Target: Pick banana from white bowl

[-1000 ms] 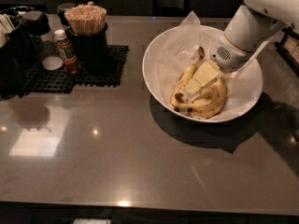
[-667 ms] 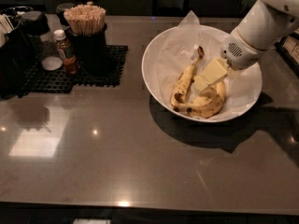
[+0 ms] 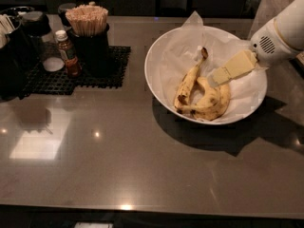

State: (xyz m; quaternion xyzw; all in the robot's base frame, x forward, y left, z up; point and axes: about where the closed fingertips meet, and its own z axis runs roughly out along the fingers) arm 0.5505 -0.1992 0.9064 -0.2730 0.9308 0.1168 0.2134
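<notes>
The white bowl [image 3: 161, 87] with a crinkled paper liner stands on the dark table, right of centre. In it lies the banana [image 3: 186, 85], yellow with brown spots, its long dark-tipped stem pointing up toward the far rim. A second, curved speckled banana [image 3: 213, 101] lies against its right side. My gripper [image 3: 217, 78] reaches in from the right on a white arm, its pale tip just above the curved banana, to the right of the stemmed banana. It holds nothing.
A black mat [image 3: 102, 75] at the back left carries a small sauce bottle [image 3: 66, 53], a black cup of wooden sticks [image 3: 88, 23] and dark containers [image 3: 19, 42]. The table's front edge runs along the bottom.
My gripper has drawn back up and to the right, off the bananas. The bananas stay in the bowl.
</notes>
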